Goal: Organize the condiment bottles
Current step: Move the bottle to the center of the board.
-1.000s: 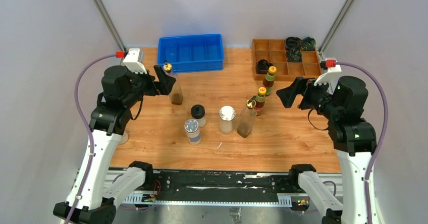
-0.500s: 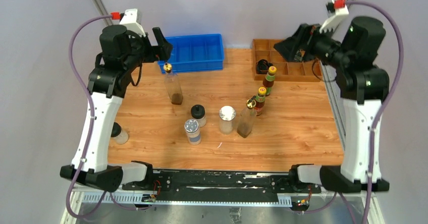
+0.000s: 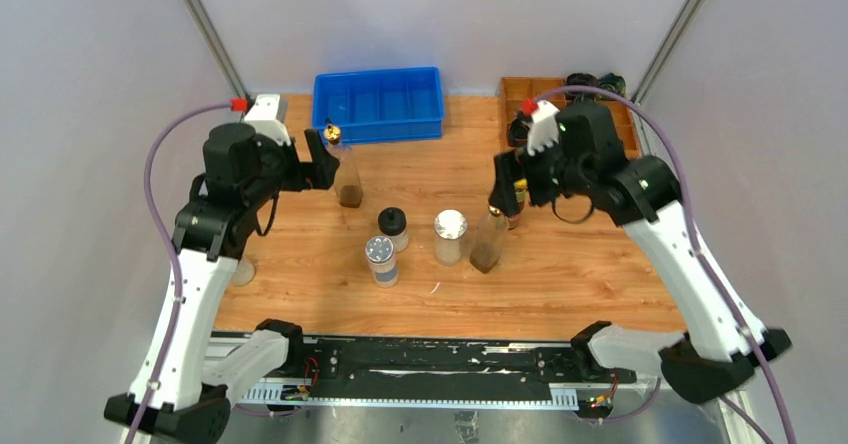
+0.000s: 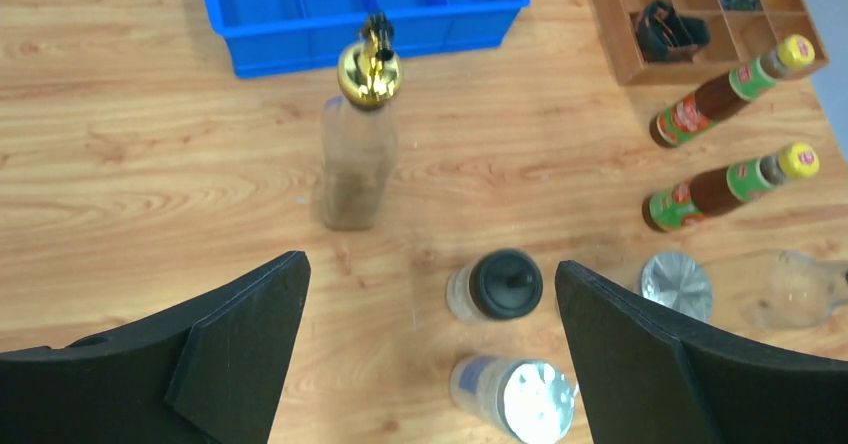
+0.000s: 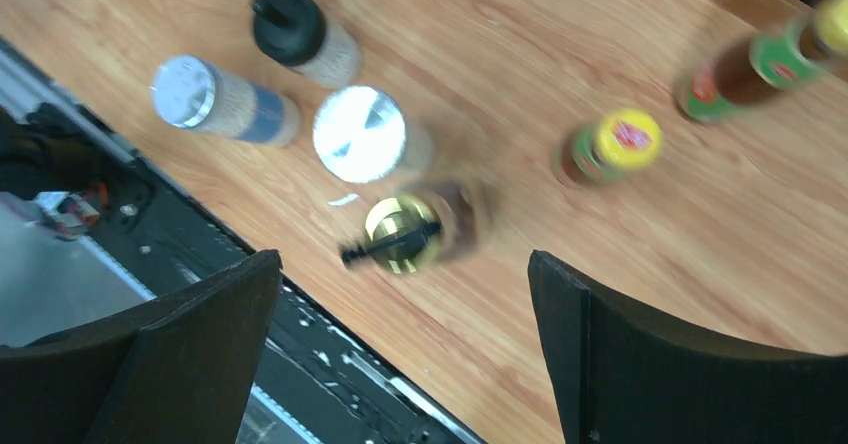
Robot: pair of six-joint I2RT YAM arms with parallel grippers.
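Note:
My left gripper point(image 3: 322, 162) is open and empty, just left of a clear gold-spouted cruet point(image 3: 347, 179); in the left wrist view the gripper point(image 4: 430, 269) is above a black-capped jar point(image 4: 497, 286) and a silver-lidded shaker point(image 4: 520, 409), with the cruet point(image 4: 360, 139) ahead. My right gripper point(image 3: 506, 186) is open and empty over the second cruet point(image 3: 487, 240), whose gold top point(image 5: 403, 232) shows between the fingers. Two yellow-capped sauce bottles point(image 5: 612, 144) point(image 5: 770, 64) stand beyond it. The shakers point(image 3: 381, 260) point(image 3: 450, 236) and a jar point(image 3: 392, 227) stand mid-table. A second jar point(image 3: 241, 270) is partly hidden behind my left arm.
A blue divided bin point(image 3: 378, 102) stands at the back centre. A wooden compartment tray point(image 3: 606, 116) with dark coiled items is at the back right, partly hidden by my right arm. The table's near edge and black rail point(image 5: 330, 354) lie at the front, clear of the right gripper.
Both arms rose high half a second ago, then came down. The left gripper is back beside the left cruet. The right gripper has swung left, over the right cruet and sauce bottles.

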